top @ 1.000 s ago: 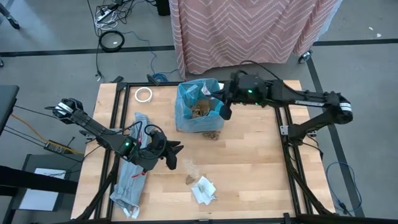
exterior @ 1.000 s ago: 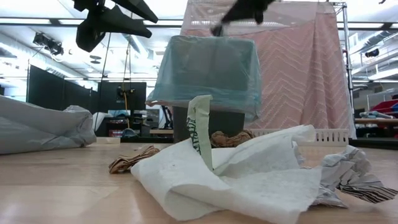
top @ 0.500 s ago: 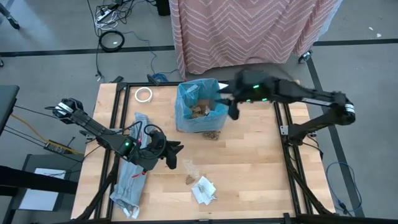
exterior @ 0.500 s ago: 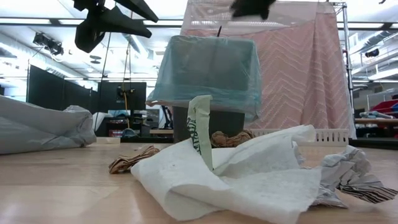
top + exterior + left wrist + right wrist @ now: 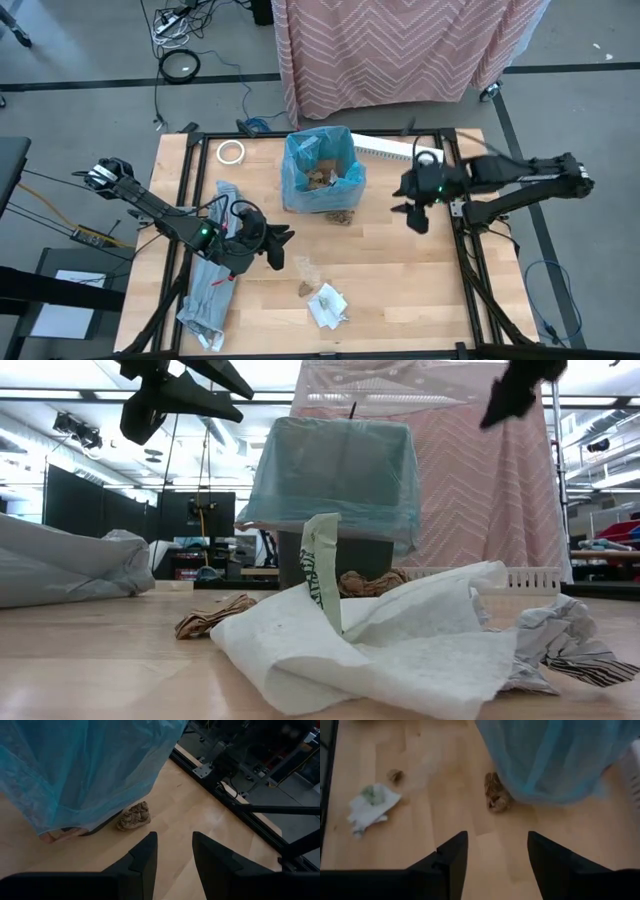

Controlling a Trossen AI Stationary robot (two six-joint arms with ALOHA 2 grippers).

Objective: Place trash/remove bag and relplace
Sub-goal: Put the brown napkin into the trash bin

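Observation:
The blue bag [image 5: 318, 165] lines a small dark bin [image 5: 330, 552] at the table's far middle, its top draped over the rim, with brown trash [image 5: 321, 179] inside. A brown scrap [image 5: 342, 215] lies at the bin's foot. Another brown scrap [image 5: 305, 288] and a white wrapper [image 5: 328, 306] lie near the front edge. My right gripper [image 5: 413, 212] hovers open to the right of the bin, holding nothing. My left gripper [image 5: 277, 250] hangs open above the table, left of the loose trash, also holding nothing.
A pale grey plastic bag [image 5: 212, 275] lies along the table's left side under my left arm. A tape roll [image 5: 232, 152] sits at the far left corner, and a white strip [image 5: 385, 148] lies along the far edge right of the bin. Bare wood [image 5: 400, 290] fills the near right.
My right gripper has swung away from over the bin's right rim toward the table's right edge and slightly toward the near edge. The bin, the bag and the loose trash have stayed in place.

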